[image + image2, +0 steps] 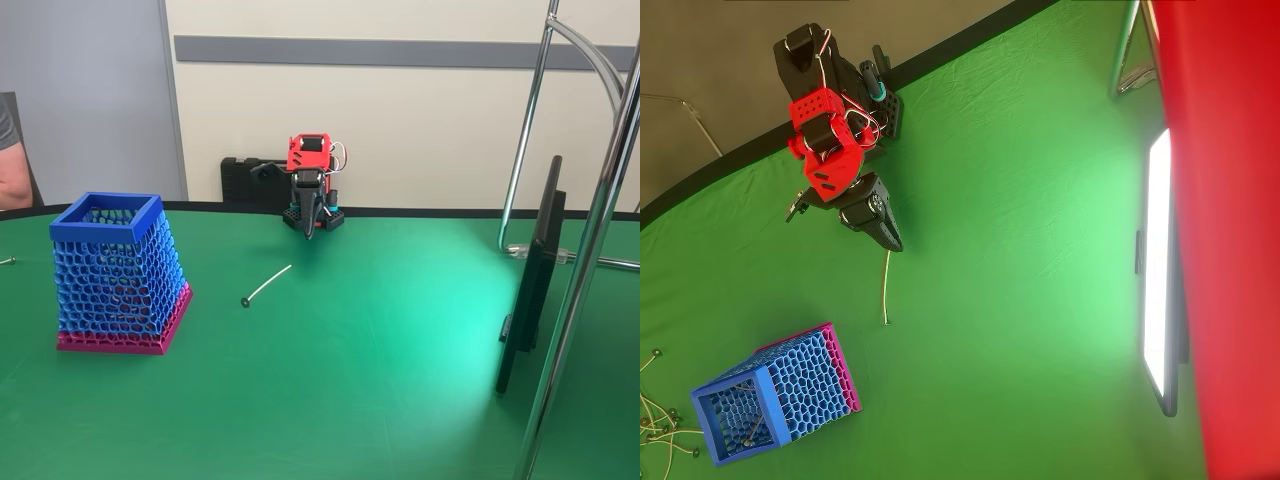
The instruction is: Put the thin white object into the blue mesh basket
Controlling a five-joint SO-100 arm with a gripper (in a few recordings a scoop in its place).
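The thin white object (268, 283) (886, 284) lies flat on the green table, its dark tip toward the front. The blue mesh basket (106, 233) (805, 380) stands upright on its pink base to the left of the stick in the fixed view. My gripper (310, 230) (894, 242) hangs from the red and black arm at the back of the table. It points down, its fingers look pressed together and they hold nothing. Its tip is just behind the stick's far end and apart from it.
A dark monitor (530, 285) (1160, 270) and a chrome stand (600, 200) occupy the right side. Several more thin sticks (655, 420) lie by the basket at the left edge of the overhead view. A person's arm (12, 170) shows at the far left.
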